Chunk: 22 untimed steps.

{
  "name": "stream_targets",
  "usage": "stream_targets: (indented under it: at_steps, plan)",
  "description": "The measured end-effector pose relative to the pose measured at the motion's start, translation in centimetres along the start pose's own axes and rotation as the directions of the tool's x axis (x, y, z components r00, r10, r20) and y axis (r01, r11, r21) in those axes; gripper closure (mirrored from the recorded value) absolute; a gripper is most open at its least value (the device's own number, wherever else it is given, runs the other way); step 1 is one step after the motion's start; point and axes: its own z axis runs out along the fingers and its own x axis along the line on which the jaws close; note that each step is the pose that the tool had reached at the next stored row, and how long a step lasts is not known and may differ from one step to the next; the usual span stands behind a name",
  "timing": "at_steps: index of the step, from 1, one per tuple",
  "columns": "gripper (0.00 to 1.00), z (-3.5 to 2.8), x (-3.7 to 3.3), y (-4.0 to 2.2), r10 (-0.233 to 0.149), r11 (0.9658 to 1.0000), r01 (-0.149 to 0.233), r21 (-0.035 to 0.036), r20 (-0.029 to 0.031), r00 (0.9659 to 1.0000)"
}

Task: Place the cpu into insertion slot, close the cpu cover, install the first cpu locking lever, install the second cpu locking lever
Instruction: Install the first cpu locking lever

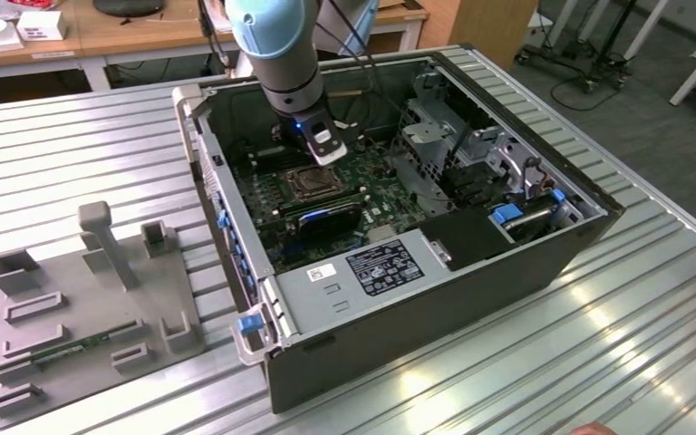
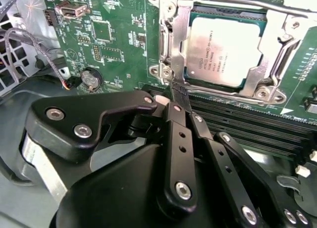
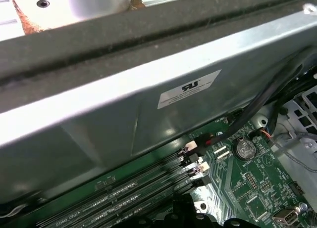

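Note:
The cpu (image 2: 225, 50), a pale silver square chip, lies in the insertion slot (image 1: 312, 184) on the green motherboard. The silvery cpu cover (image 2: 172, 37) lies flat over the chip's edges, framing it. A thin metal lever rod (image 2: 237, 4) runs along the socket's far side. My gripper (image 2: 176, 100) hangs just beside a corner of the socket. Its black fingers (image 2: 179, 139) meet at the tips, with nothing visible between them. In the exterior view the gripper (image 1: 323, 149) hovers inside the open computer case, right behind the socket.
Long black memory slots (image 2: 247, 121) run alongside the socket. A coin battery (image 2: 90, 78) and cables sit close by. The case wall (image 3: 148, 104) rises near the wrist. A grey fixture (image 1: 82, 308) holding a green memory stick stands at the exterior view's left.

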Motion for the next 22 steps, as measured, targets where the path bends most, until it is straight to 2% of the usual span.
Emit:
stream_targets:
  at_steps: [3,9,22]
  plan:
    - [0.9,-0.05,0.21,-0.11,-0.002,1.0,0.002,-0.0026,0.0041,1.0]
    - [0.9,0.0,0.44,-0.25,-0.01,0.9998,0.01,-0.015,0.0236,0.9997]
    - [0.9,0.25,0.58,-0.41,-0.011,0.9998,0.011,-0.0159,0.0255,0.9996]
